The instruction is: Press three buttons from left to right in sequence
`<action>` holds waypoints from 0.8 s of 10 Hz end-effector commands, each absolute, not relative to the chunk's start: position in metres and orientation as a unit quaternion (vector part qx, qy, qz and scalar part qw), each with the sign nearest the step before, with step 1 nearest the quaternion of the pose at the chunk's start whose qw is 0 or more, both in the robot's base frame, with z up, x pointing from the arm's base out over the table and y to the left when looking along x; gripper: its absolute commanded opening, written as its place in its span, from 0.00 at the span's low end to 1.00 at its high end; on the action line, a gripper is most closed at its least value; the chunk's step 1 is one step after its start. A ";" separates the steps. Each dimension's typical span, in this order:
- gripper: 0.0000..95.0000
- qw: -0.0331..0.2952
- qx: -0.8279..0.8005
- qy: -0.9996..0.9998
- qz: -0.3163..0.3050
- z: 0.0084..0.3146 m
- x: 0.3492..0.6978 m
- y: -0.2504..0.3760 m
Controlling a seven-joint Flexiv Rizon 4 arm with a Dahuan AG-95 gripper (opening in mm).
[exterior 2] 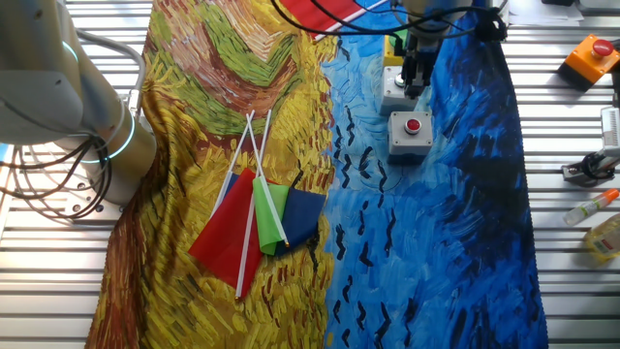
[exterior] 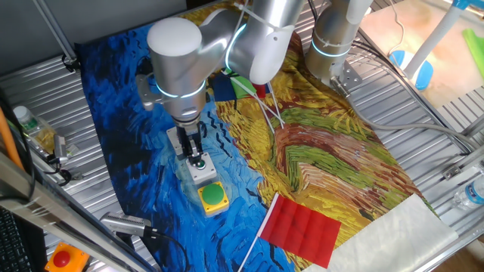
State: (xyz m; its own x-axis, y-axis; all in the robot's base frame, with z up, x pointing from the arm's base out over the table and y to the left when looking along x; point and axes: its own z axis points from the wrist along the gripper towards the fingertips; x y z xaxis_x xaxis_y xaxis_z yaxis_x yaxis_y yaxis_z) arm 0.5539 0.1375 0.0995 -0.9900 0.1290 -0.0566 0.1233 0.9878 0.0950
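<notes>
The gripper, its grip state unclear, stood on the middle button; drifting sideways, it could miss that button.

— What colours did the cloth carry?

— A painted swirl pattern: deep blue with black dashes on one side, yellow, ochre and green strokes on the other. Under it the tabletop was ribbed silver metal.

— And the button boxes?

— One grey box had a small red button. The middle grey box sat under the black claw, but its button looked green. The yellow box had a big green dome.

— Anything else colourful?

— Small flags in red, green and dark blue on white sticks, a larger red flag, and an orange box with a red button. The arm was silver-white with a glowing cyan ring.
</notes>
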 end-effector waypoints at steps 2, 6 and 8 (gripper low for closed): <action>0.40 0.033 0.062 0.996 0.046 0.100 0.556 0.138; 0.40 0.034 0.056 0.997 0.047 0.096 0.541 0.134; 0.40 0.034 0.055 0.997 0.047 0.096 0.539 0.133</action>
